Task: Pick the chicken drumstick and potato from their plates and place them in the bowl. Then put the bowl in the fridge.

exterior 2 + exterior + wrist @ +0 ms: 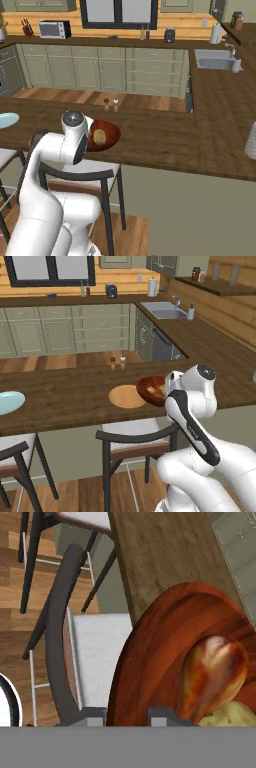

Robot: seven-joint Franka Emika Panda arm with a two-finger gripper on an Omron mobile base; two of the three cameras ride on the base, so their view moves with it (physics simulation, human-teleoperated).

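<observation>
Bowl (pixel 155 657) rim is pinched tight by the end effector (pixel 127 714). Chicken drumstick (pixel 212 672) and potato (pixel 232 714) are seen inside it, just past the fingertips, above the counter (pixel 165 552) edge.

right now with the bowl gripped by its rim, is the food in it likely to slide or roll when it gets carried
Probably somewhat. The bowl looks wide, shallow and glossy, so the chicken drumstick could slide if it tilts. The potato is rounded, so it may roll. The claw seems shut on one edge only, with part of the bowl past the counter edge, so the bowl may sag.
</observation>
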